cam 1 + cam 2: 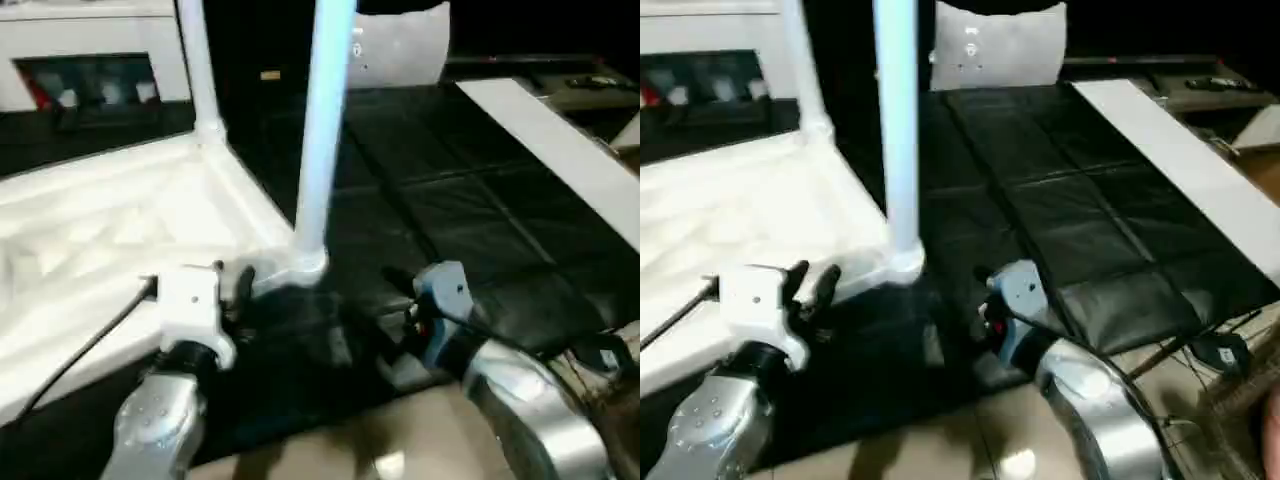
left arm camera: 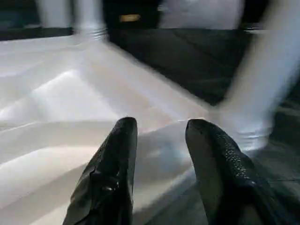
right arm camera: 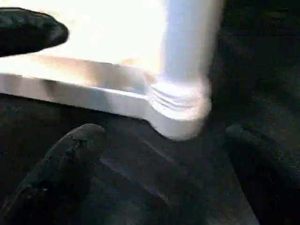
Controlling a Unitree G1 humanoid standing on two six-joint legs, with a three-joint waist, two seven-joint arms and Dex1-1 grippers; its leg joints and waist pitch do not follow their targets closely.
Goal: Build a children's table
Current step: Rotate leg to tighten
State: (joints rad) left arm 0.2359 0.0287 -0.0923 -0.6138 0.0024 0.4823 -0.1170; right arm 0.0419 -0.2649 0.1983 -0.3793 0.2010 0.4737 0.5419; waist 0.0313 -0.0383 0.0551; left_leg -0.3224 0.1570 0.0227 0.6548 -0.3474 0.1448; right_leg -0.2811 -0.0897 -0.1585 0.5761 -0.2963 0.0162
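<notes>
White plastic tabletop [image 1: 100,240] lies upside down on the black mat [image 1: 1080,230] of the workbench, ribbed underside up, with two legs standing in corner sockets: a near leg [image 1: 322,130] at the corner closest to the grippers and a far leg [image 1: 198,70] behind it. The left gripper [image 2: 159,136] hovers at the tabletop's near edge with its fingers spread and nothing between them. The right gripper [image 3: 159,168] sits low on the mat just beside the near leg's socket [image 3: 180,110], fingers apart and empty. The near leg's collar sits against the socket, so it looks fully seated; still, a knock from either gripper could tilt it or shove the tabletop across the mat. A careless sweep of the arm could also topple it
</notes>
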